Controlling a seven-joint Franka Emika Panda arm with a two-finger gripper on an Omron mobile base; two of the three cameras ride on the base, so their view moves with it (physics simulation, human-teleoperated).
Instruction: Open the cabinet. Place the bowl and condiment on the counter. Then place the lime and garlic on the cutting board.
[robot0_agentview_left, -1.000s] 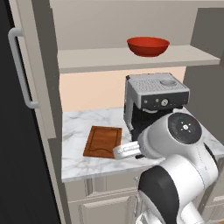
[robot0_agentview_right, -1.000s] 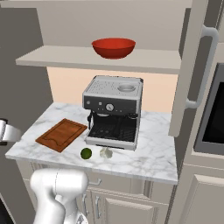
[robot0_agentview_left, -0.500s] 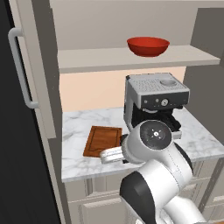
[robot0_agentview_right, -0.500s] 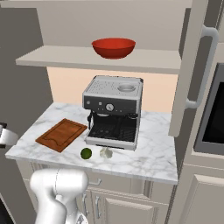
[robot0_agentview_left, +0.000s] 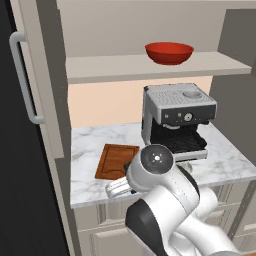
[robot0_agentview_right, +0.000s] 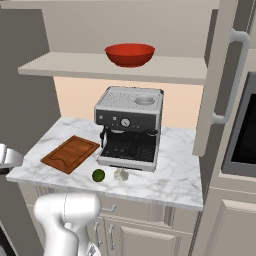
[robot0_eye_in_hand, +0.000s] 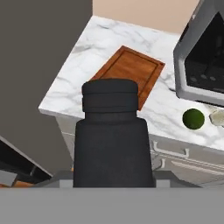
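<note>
— just off the front left corner of the counter (robot0_agentview_left: 92, 187), the gripper (robot0_eye_in_hand: 113, 177) holds the condiment (robot0_eye_in_hand: 112, 135); its jaws sit half-spread, clamped on the black bottle's body, which hangs out past the counter edge.

— what's the risk?

— if the jaws let go before the bottle is over the marble, it likely drops to the floor. set on the cutting board (robot0_eye_in_hand: 130, 73), close behind that corner, it would take the spot meant for the lime (robot0_agentview_right: 98, 175) and garlic (robot0_agentview_right: 121, 174), both in front of the coffee machine (robot0_agentview_right: 131, 126).

— and the bowl (robot0_agentview_right: 129, 53)?

— on the open cabinet (robot0_agentview_right: 115, 67) shelf, above the coffee machine.
</note>
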